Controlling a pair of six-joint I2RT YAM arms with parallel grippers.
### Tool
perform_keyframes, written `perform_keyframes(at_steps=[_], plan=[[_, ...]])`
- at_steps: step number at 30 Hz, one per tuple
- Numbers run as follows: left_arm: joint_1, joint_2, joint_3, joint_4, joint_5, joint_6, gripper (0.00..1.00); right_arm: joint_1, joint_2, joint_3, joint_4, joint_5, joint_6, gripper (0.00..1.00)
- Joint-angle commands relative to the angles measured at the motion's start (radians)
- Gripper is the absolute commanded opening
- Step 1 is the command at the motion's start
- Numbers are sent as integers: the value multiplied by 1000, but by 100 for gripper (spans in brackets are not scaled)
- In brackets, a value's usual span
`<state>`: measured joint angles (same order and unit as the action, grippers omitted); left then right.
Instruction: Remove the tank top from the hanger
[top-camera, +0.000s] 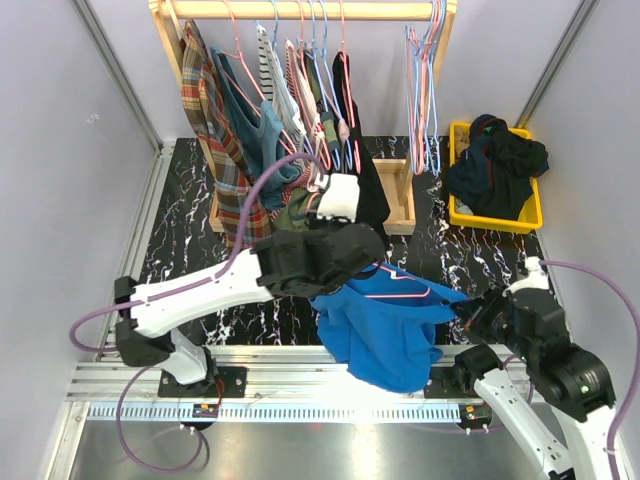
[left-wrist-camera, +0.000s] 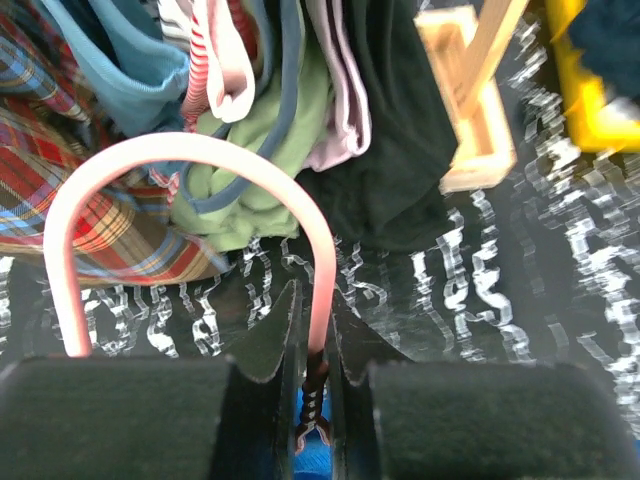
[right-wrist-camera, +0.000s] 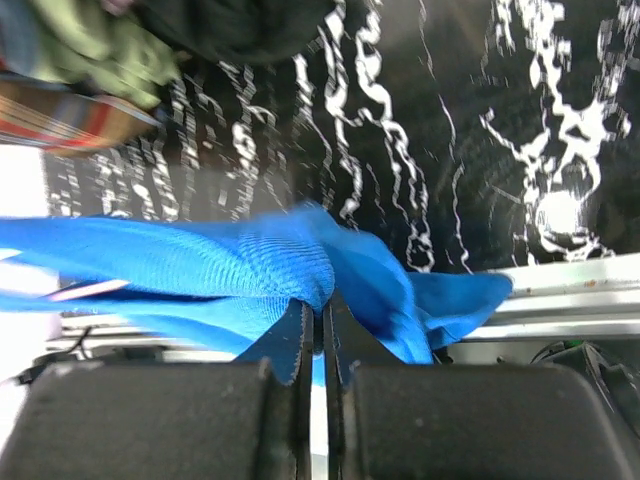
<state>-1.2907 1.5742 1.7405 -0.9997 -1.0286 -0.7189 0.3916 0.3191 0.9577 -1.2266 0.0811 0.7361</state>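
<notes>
Both sets of jaws are closed on something. On my left wrist feed, the left gripper (left-wrist-camera: 312, 335) is pinched on the pink hanger (left-wrist-camera: 190, 150) just above its twisted neck, and the hook arches up and over to the left of the fingers. On the right wrist feed, the right gripper (right-wrist-camera: 322, 330) has its fingers nipped together on a bunched fold of the blue tank top (right-wrist-camera: 250, 265), with cloth spilling out on both sides of the tips.

From the overhead camera, the tank top (top-camera: 385, 335) hangs between the two arms at the near edge of the table (top-camera: 480, 255), and its lower part drapes over the metal rail in front. It is not off yet: the hanger (top-camera: 400, 290) lies across the top of the cloth, with pink wire showing against the blue. The left gripper (top-camera: 340, 250) is at the garment's upper left and the right gripper (top-camera: 472, 315) at its right edge, so the fabric is stretched between them.

Further back is the wooden rack (top-camera: 300, 10), crowded with garments on its left half – a plaid shirt (top-camera: 215, 140) at the end – and a cluster of empty hangers (top-camera: 425, 60) toward the right. Beside the rack, in the far right corner, a yellow bin (top-camera: 530, 215) holds a heap of dark clothes (top-camera: 495, 165).
</notes>
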Motion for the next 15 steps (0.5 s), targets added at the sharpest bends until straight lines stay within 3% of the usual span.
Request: perform_keyframes(at_steps=[1,6,8,12,15], plan=[[1,-91,-47,140,-22,7,0,-4,6,-80,53,-4,34,0],[4,-180,-114,216,85,7,0,-5,2,-126,111,-23,49,0],[16,-259,-169,316,157,4,0,-4,-14,-157,218,-136,19,0],[33,-385,-350,518,252,-2,0,-7,-26,-304,465,-514,9,0],[34,-419,-393,601,288,-14,0,-4,-21,-378,591,-637,35,0]])
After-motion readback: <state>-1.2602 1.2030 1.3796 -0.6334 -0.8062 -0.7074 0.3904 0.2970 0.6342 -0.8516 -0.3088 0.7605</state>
